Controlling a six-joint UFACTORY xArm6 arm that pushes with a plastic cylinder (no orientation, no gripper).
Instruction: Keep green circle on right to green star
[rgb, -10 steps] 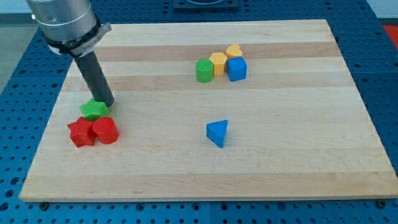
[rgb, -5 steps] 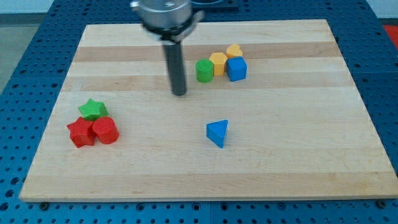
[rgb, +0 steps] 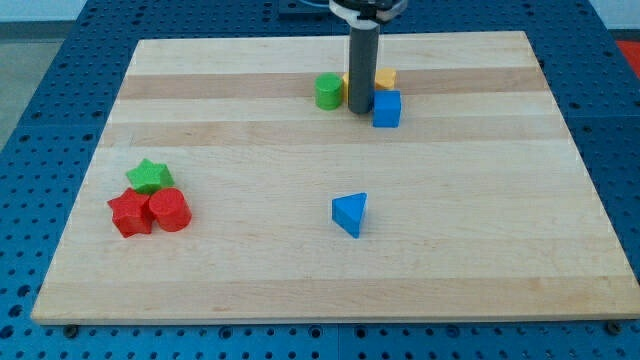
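Note:
The green circle (rgb: 327, 91) stands near the view's top centre of the wooden board (rgb: 480, 230). The green star (rgb: 149, 176) lies far away at the view's left, touching a red star (rgb: 129, 214) and a red cylinder (rgb: 170, 210) below it. My tip (rgb: 361, 109) stands just right of the green circle, between it and a blue cube (rgb: 387, 108). The rod hides most of a yellow block (rgb: 346, 83) behind it; another yellow block (rgb: 385, 78) shows to its right.
A blue triangular block (rgb: 350, 214) lies alone near the board's middle, below the top cluster. The board rests on a blue perforated table (rgb: 30, 120).
My tip moved from beside the green star rightward and up into the top cluster. The green circle shifted slightly up, the blue cube slightly right.

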